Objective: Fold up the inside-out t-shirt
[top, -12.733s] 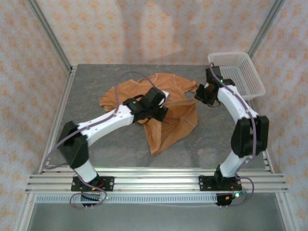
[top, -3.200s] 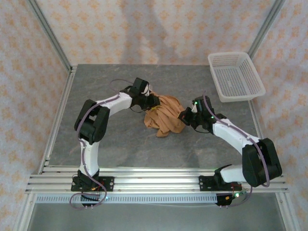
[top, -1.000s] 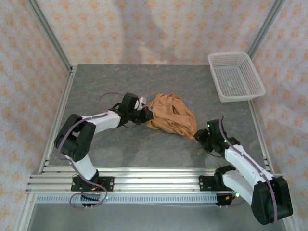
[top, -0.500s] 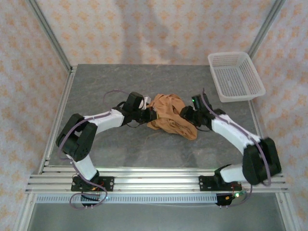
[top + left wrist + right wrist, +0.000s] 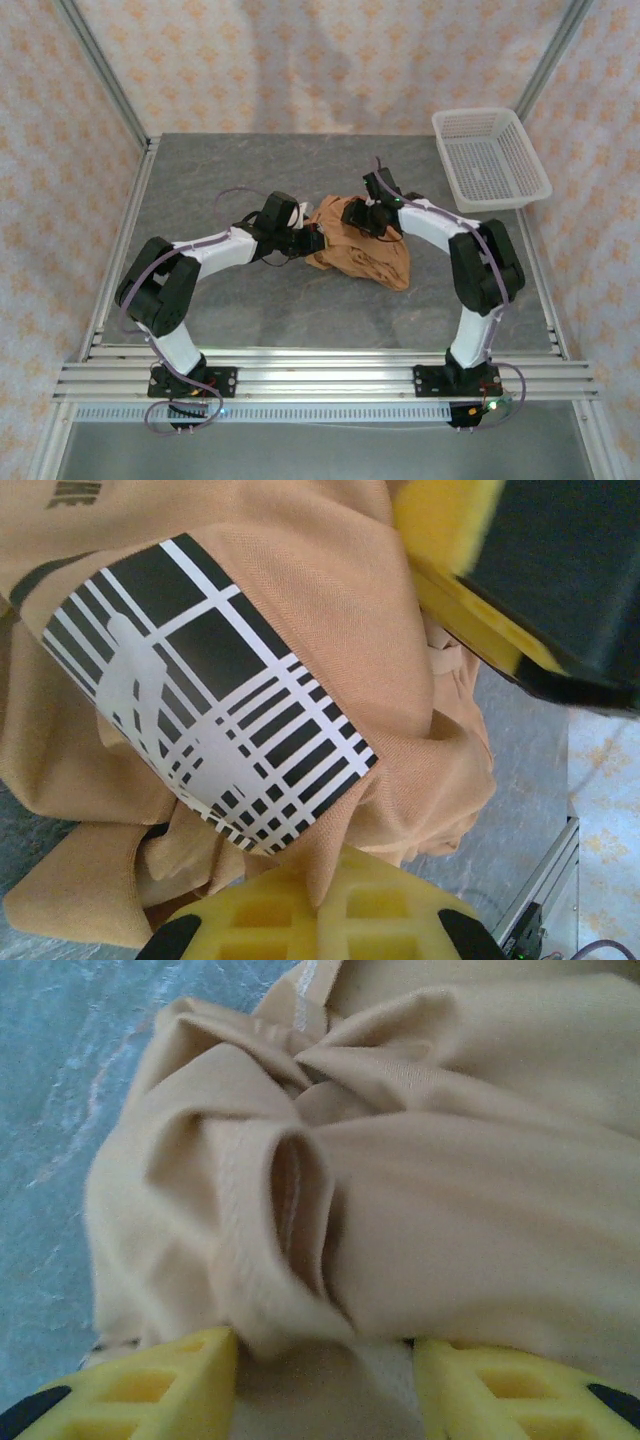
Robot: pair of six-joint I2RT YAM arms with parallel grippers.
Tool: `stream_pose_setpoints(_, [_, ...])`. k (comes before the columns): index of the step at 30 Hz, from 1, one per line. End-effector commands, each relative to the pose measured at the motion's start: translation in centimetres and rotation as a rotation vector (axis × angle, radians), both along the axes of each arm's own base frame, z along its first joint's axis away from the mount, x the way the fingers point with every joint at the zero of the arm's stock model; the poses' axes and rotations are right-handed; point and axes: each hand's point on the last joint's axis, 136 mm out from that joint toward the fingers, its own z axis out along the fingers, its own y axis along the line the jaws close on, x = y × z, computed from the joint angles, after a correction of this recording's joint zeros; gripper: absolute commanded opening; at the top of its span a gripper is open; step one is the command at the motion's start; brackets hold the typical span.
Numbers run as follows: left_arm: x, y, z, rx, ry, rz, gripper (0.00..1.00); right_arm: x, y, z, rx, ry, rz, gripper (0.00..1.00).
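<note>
The inside-out t-shirt [image 5: 365, 250] lies bunched in an orange-tan heap at the middle of the grey table [image 5: 220, 295]. My left gripper [image 5: 310, 240] is at the heap's left edge, shut on a pinch of fabric. In the left wrist view [image 5: 325, 895] cloth is squeezed between its yellow pads, and a black-and-white plaid print [image 5: 210, 700] shows on the shirt [image 5: 320, 580]. My right gripper [image 5: 362, 215] sits at the heap's far side. Its yellow fingers [image 5: 170, 1380] stand apart, open, around a bulging fold of the shirt [image 5: 450, 1190].
A white plastic basket [image 5: 475, 112] stands at the table's back right corner. Metal frame posts rise at the back corners and an aluminium rail [image 5: 320, 375] runs along the front edge. My right gripper's yellow pad and black body [image 5: 480, 560] loom close in the left wrist view.
My right arm swung from the shirt's near right side up and over to its far side. The left gripper kept its hold and came down. The shirt, spread out before, is now bunched.
</note>
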Motion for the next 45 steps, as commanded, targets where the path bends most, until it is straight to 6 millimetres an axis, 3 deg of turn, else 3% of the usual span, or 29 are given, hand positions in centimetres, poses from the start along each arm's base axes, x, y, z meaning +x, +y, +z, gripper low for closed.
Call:
stream_pose_setpoints(1, [-0.5, 0.0, 1.1, 0.011, -0.031, -0.015, 0.00, 1.8, 0.7, 0.1, -0.010, -0.028, 0.019, 0.41])
stream_pose_setpoints(4, [-0.5, 0.1, 1.4, 0.011, -0.035, -0.013, 0.00, 2.4, 1.0, 1.4, -0.008, -0.037, 0.036, 0.05])
stream_pose_setpoints(6, [-0.3, 0.3, 1.8, 0.021, -0.041, -0.012, 0.00, 2.1, 0.5, 3.9, -0.001, -0.050, 0.037, 0.00])
stream_pose_setpoints(8, [0.3, 0.8, 2.3, 0.042, -0.048, -0.003, 0.01, 1.3, -0.9, 8.3, 0.020, -0.100, 0.017, 0.00])
stream_pose_setpoints(9, [0.6, 1.0, 2.6, 0.048, -0.055, 0.001, 0.08, 0.9, -2.2, 10.3, 0.014, -0.122, -0.002, 0.00])
stream_pose_setpoints(11, [1.5, 1.4, 3.5, 0.056, -0.078, 0.011, 0.40, -0.1, -5.8, 14.5, -0.012, -0.182, -0.066, 0.00])
stream_pose_setpoints(12, [1.8, 1.7, 3.9, 0.059, -0.086, 0.015, 0.50, -0.6, -7.4, 16.1, -0.020, -0.209, -0.097, 0.00])
stream_pose_setpoints(13, [2.2, 2.0, 4.3, 0.065, -0.093, 0.022, 0.57, -1.0, -9.5, 17.4, -0.030, -0.230, -0.137, 0.00])
stream_pose_setpoints(15, [2.7, 2.6, 4.7, 0.071, -0.099, 0.033, 0.61, -1.7, -13.1, 18.8, -0.054, -0.248, -0.212, 0.00])
stream_pose_setpoints(18, [2.9, 3.0, 4.3, 0.073, -0.088, 0.035, 0.61, -2.0, -16.5, 18.5, -0.065, -0.235, -0.284, 0.00])
stream_pose_setpoints(24, [2.7, 1.8, 1.3, 0.046, -0.025, 0.010, 0.60, -1.0, -16.7, 15.2, -0.019, -0.172, -0.296, 0.00])
stream_pose_setpoints(27, [2.9, -0.1, 0.4, 0.032, -0.017, -0.022, 0.62, -0.5, -16.5, 14.1, -0.017, -0.148, -0.293, 0.00])
stream_pose_setpoints(31, [3.3, -4.1, -0.1, 0.022, -0.027, -0.096, 0.63, -0.2, -16.9, 13.6, -0.044, -0.140, -0.297, 0.00])
stream_pose_setpoints(32, [3.4, -5.1, -1.1, 0.024, -0.010, -0.109, 0.63, -0.3, -17.1, 13.6, -0.058, -0.140, -0.301, 0.00])
stream_pose_setpoints(38, [6.3, -9.2, -1.6, -0.030, -0.020, -0.123, 0.64, -0.4, -17.2, 13.7, -0.061, -0.146, -0.300, 0.00])
stream_pose_setpoints(42, [8.4, -10.1, -2.1, 0.002, -0.034, -0.111, 0.66, -0.3, -16.8, 13.6, -0.041, -0.143, -0.295, 0.00])
stream_pose_setpoints(45, [10.2, -10.3, -3.5, 0.070, -0.036, -0.105, 0.59, -0.3, -16.5, 13.8, -0.021, -0.145, -0.289, 0.00])
